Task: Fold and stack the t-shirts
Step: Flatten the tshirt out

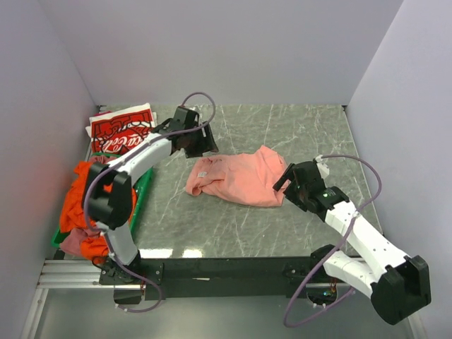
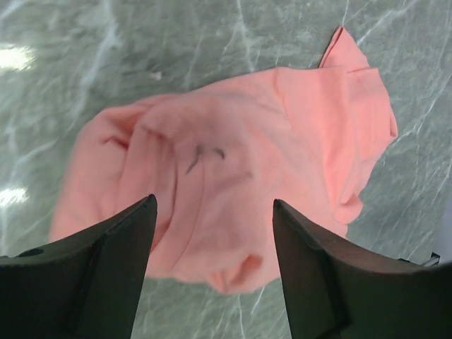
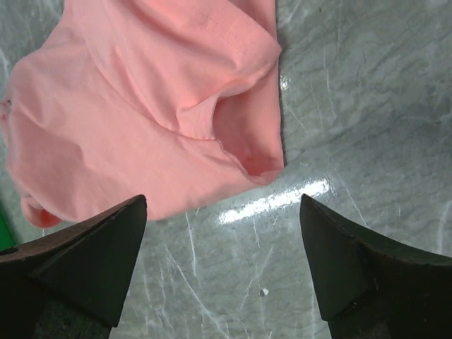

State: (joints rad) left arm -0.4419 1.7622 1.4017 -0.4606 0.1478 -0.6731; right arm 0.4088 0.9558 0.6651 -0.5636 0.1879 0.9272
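1. T-shirt of plain salmon-pink cotton (image 1: 236, 176) lies crumpled and unfolded on the grey-green marbled desk (image 1: 304, 131), about mid-desk between the two arms.
2. In the left wrist view this pink t-shirt (image 2: 233, 183) is a rumpled heap with a small dark mark near its middle. In the right wrist view its hem edge (image 3: 141, 120) is curled over on itself.
3. The left claw (image 1: 203, 143) hangs over the far left part of the pink t-shirt. Its black jaws stand wide apart with nothing between them, and its own camera (image 2: 213, 206) shows the cloth below the gap.
4. The right claw (image 1: 284, 181) sits at the right edge of the pink t-shirt. Its jaws are also spread wide and hold nothing. Its own camera (image 3: 222, 201) shows the tips framing the shirt's edge and bare desk. From these views I cannot tell whether the tips touch the cloth.
5. Left of the pink t-shirt and farther back, a white t-shirt with red Coca-Cola print (image 1: 121, 131) lies flat, print up.
6. Left of the pink t-shirt, a green plastic crate (image 1: 145, 189) holds a bright orange t-shirt (image 1: 76, 198), bunched and spilling over the rim.
7. A dusky mauve t-shirt (image 1: 73, 243) is bunched at the crate's near end, against the orange one.
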